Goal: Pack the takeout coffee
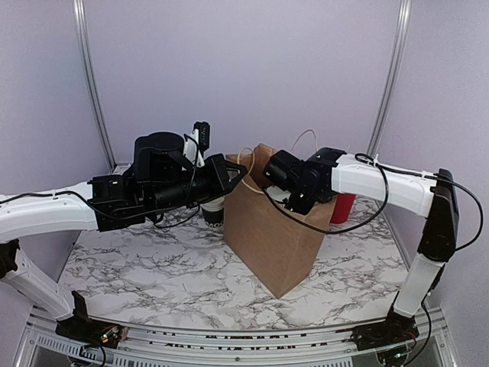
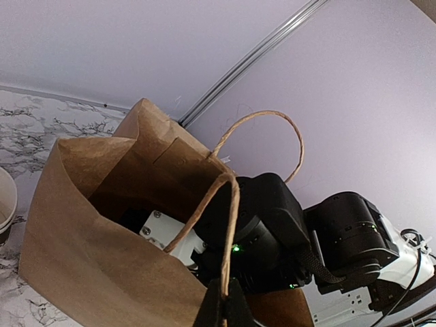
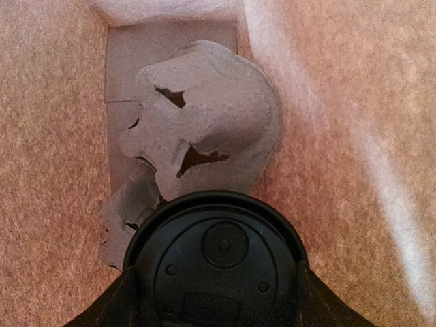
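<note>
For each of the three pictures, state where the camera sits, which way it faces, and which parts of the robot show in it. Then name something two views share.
Top external: above and behind the arms, looking down on the marble table; both arms flank the brown paper bag.
Left wrist: on the left arm, facing the bag's open mouth; the left gripper, jaws shut, pinches the bag's handle, with the right arm reaching in.
Right wrist: inside the bag, looking down at the takeout coffee between its own jaws, above a pulp cup carrier.
Shared: the bag appears in all three.

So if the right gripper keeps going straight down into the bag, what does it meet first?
Probably the grey pulp cup carrier on the bag's floor; the lidded coffee cup between the right gripper's fingers would touch it first. Depth is unclear.
</note>
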